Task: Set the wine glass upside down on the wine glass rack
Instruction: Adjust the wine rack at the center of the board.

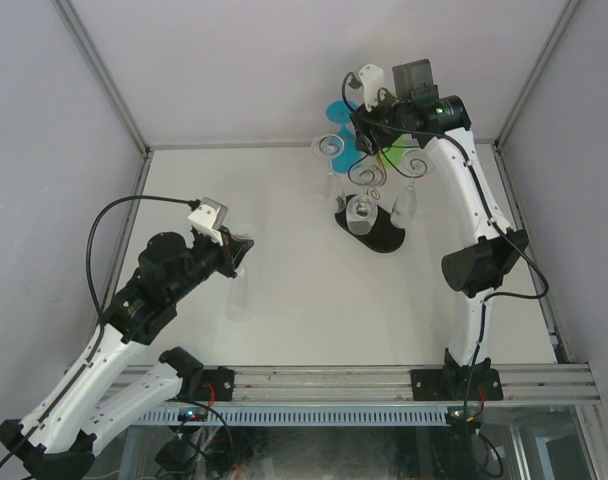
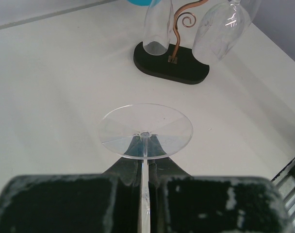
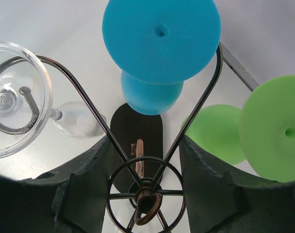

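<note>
My left gripper (image 2: 145,167) is shut on the thin stem of a clear wine glass (image 2: 145,130), whose round foot sticks out past the fingertips. In the top view this gripper (image 1: 234,250) holds the glass (image 1: 240,272) over the left of the table, well apart from the wine glass rack (image 1: 372,178). The rack's wire stem (image 2: 176,39) rises from a black oval base (image 2: 172,63). My right gripper (image 3: 145,187) hangs over the rack's top, its fingers (image 3: 74,194) closed on the wire top.
Several glasses hang upside down on the rack: a blue one (image 3: 161,36), a green one (image 3: 278,128) and clear ones (image 3: 11,102) (image 2: 220,34) (image 2: 157,29). Grey walls and a metal frame bound the table (image 1: 284,200).
</note>
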Robot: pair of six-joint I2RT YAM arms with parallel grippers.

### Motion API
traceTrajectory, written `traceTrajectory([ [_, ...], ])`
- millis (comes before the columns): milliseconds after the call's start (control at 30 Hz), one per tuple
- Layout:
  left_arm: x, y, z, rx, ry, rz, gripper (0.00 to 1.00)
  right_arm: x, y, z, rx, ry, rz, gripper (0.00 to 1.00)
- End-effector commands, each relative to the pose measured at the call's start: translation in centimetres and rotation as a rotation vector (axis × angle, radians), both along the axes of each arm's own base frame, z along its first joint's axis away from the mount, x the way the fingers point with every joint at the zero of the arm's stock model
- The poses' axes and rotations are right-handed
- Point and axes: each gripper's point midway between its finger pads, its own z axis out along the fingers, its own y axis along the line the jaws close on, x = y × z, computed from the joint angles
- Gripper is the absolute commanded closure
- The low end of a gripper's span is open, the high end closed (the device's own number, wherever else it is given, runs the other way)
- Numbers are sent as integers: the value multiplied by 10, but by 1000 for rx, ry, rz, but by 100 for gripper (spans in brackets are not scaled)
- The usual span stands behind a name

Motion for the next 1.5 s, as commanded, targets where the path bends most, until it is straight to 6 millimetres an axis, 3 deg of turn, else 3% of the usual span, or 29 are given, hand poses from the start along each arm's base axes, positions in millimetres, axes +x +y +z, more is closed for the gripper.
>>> traceTrajectory([
  [0, 2, -4, 6, -38, -17, -11, 100, 8, 0, 16, 24, -42, -99, 74],
  [300, 2, -3, 7, -42, -18, -10, 100, 12, -10, 23, 55, -37, -288, 80],
  [1100, 1, -4, 6, -48, -15, -15, 100, 16, -28, 19, 101, -24, -644, 84],
  [1467, 1, -5, 6, -49, -12, -19, 100, 18, -55, 21, 61, -68, -798, 87],
])
